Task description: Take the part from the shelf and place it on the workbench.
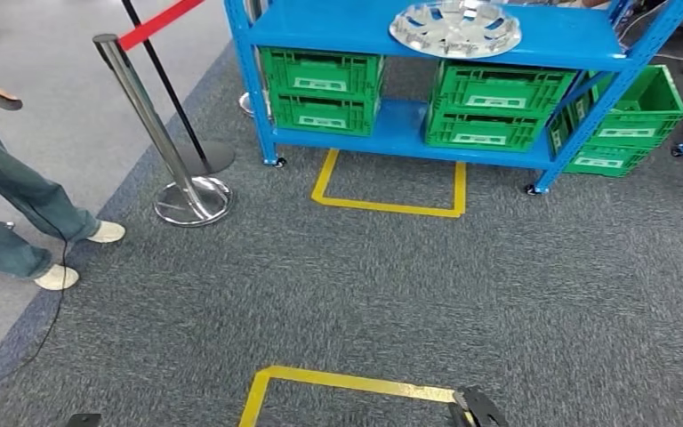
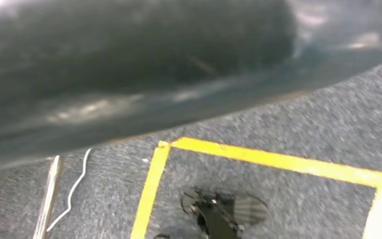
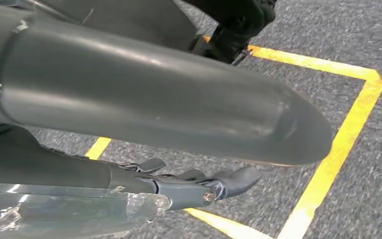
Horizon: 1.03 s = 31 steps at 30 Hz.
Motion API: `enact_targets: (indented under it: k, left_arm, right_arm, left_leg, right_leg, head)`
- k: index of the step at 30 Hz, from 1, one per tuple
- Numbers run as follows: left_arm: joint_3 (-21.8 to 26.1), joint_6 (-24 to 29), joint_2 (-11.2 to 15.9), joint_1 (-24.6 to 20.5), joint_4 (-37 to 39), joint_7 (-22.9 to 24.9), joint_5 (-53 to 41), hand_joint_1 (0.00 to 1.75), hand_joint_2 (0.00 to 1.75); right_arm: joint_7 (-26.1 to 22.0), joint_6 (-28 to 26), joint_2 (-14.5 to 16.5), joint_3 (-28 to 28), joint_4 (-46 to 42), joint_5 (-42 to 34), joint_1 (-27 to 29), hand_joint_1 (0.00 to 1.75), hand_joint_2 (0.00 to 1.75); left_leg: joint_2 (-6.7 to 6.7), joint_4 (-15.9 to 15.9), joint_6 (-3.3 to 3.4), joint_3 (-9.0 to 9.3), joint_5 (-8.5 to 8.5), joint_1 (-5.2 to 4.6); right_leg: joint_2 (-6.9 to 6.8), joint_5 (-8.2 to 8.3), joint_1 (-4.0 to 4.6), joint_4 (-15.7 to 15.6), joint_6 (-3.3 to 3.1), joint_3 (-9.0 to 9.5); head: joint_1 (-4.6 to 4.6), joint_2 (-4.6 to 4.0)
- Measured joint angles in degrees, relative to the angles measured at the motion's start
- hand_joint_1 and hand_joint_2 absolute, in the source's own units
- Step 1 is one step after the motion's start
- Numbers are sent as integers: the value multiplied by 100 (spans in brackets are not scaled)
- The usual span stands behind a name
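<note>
Silver wheel cover [image 1: 455, 28] seen lying flat on the blue shelf's [image 1: 338, 31] top level, above green crates [image 1: 322, 89].
Right hand [image 3: 199, 181] held over grey carpet [image 1: 498, 294], fingers extended, grasping nothing; left hand's state cannot be told.

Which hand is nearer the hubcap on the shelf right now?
Right. The right hand hangs low, almost straight below the hubcap. The left hand is equally low but far off to the hubcap's left.
</note>
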Motion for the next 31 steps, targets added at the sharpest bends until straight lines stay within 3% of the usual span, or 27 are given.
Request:
enact_targets:
  k: [2, 3, 4, 6, 7, 8, 10, 12, 14, 16, 17, 18, 19, 22, 23, 26, 27, 29, 30, 31]
  left_arm:
    - [2, 0, -4, 2, 0, 0, -21, 0, 0]
    - [4, 0, -6, 2, 0, 1, -29, 0, 0]
    - [7, 0, -7, 3, 0, 0, -34, 0, 0]
    - [19, -1, -5, 0, -1, 1, -43, 0, 0]
    - [23, -1, -7, -4, -2, 0, -47, 0, 0]
    - [26, -1, -8, -7, -3, 0, -49, 0, 0]
    - [26, -2, -12, -15, -8, -1, -51, 0, 0]
    - [22, -3, -9, -35, -13, -3, -52, 0, 0]
    - [14, -3, -7, -47, -15, -5, -52, 0, 0]
    - [12, -3, -7, -39, -15, -5, -53, 0, 0]
    - [14, -2, -7, -36, -15, -5, -57, 0, 0]
    - [15, -5, -7, -33, -15, -5, -62, 0, 0]
    - [16, -8, -7, -30, -15, -5, -68, 0, 0]
    - [31, -17, -9, -14, -13, -4, -83, 0, 0]
    - [35, -19, -11, -11, -14, -5, -87, 0, 0]
    - [39, -20, -14, -11, -20, -10, -92, 0, 0]
    - [40, -19, -11, -12, -20, -10, -93, 0, 0]
    - [43, -18, -7, -20, -20, -10, -93, 0, 0]
    - [43, -17, -7, -25, -20, -10, -93, 0, 0]
    - [42, -17, -7, -30, -20, -10, -93, 0, 0]
  right_arm:
    - [4, 1, -2, 0, 0, 1, 42, 0, 0]
    - [5, -1, -2, 0, 0, 1, 58, 0, 0]
    - [4, -4, -4, 0, 0, 1, 69, 0, 0]
    - [7, -10, -7, 0, 0, 0, 95, 0, 0]
    - [9, -11, -8, 0, 0, -1, 105, 0, 0]
    - [11, -11, -9, 0, 0, -1, 107, 0, 0]
    - [9, -11, -10, 0, 0, -1, 85, 0, 0]
    - [5, -15, -19, 0, 5, -7, 66, 0, 0]
    - [3, -17, -31, 0, 12, -15, 59, 0, 0]
    - [3, -14, -34, 0, 13, -15, 63, 0, 0]
    - [4, -14, -34, 0, 13, -15, 68, 0, 0]
    - [4, -14, -34, 0, 13, -15, 72, 0, 0]
    - [4, -14, -34, 0, 13, -15, 72, 0, 0]
    - [7, -14, -34, 0, 13, -15, 67, 0, 0]
    - [9, -14, -34, 0, 13, -15, 68, 0, 0]
    - [5, -15, -34, 0, 13, -15, 53, 0, 0]
    - [3, -15, -34, 0, 13, -15, 37, 0, 0]
    - [2, -14, -34, 0, 13, -15, 10, 0, 0]
    - [2, -14, -34, 0, 13, -15, 9, 0, 0]
    - [3, -14, -34, 0, 13, -15, 11, 0, 0]
  left_leg:
    - [-25, 0, 12, 176, -143, -8]
    - [-37, 0, 9, 287, -224, -8]
    - [-44, -1, 0, 408, -314, -7]
    - [-53, 11, -31, 609, -501, -11]
    - [-57, 12, -55, 673, -590, -16]
    - [-61, 16, -88, 727, -643, -15]
    - [-60, 44, -152, 787, -662, -7]
    - [-35, 346, -216, 674, -596, 3]
    - [-12, 1000, -285, 252, -673, 26]
    - [-9, 1552, -338, -287, -989, 58]
    - [-9, 1643, -352, -491, -1128, 70]
    - [-8, 1582, -356, -620, -1156, 78]
    - [-3, 1393, -354, -681, -1023, 84]
    - [84, 505, -332, -732, 14, 85]
    - [106, 311, -313, -732, 228, 81]
    - [77, 134, -191, -563, 273, 80]
    - [70, 112, -142, -471, 267, 83]
    - [65, 101, -57, -298, 196, 75]
    - [58, 102, -33, -224, 129, 62]
    - [55, 102, -21, -189, 92, 55]
  right_leg:
    - [4, -181, 7, 296, 17, -409]
    - [5, -129, 6, 189, 26, -496]
    - [5, 83, 3, -72, 32, -516]
    - [-3, 792, -3, -690, 14, -500]
    - [-4, 1065, 6, -893, -20, -471]
    - [-1, 1211, 20, -996, -69, -449]
    - [16, 1179, 38, -1041, -172, -344]
    - [22, 1111, 18, -1090, -249, -209]
    - [20, 1005, 0, -1127, -295, -56]
    - [25, 865, -12, -1150, -302, 110]
    - [29, 785, -23, -1157, -295, 210]
    - [34, 700, -37, -1163, -283, 325]
    - [37, 609, -54, -1168, -262, 447]
    - [51, 334, -68, -1194, -171, 714]
    - [53, 267, -60, -1226, -131, 802]
    - [38, 277, -59, -1238, 1, 1051]
    - [33, 301, -61, -1087, 26, 1016]
    - [30, 192, -56, -467, 30, 656]
    - [30, 51, -46, -118, 28, 391]
    - [31, -30, -40, 76, 25, 239]
  head:
    - [14, 1]
    - [22, 1]
    - [31, 0]
    - [39, -1]
    - [34, -1]
    - [26, -1]
    - [19, -1]
    - [4, 1]
    - [-16, 1]
    - [-17, 1]
    - [-17, 1]
    - [-18, 1]
    - [-17, 1]
    - [-53, 0]
    - [-66, -1]
    - [-52, -2]
    - [-32, -2]
    - [9, -3]
    - [18, -3]
    - [19, -3]
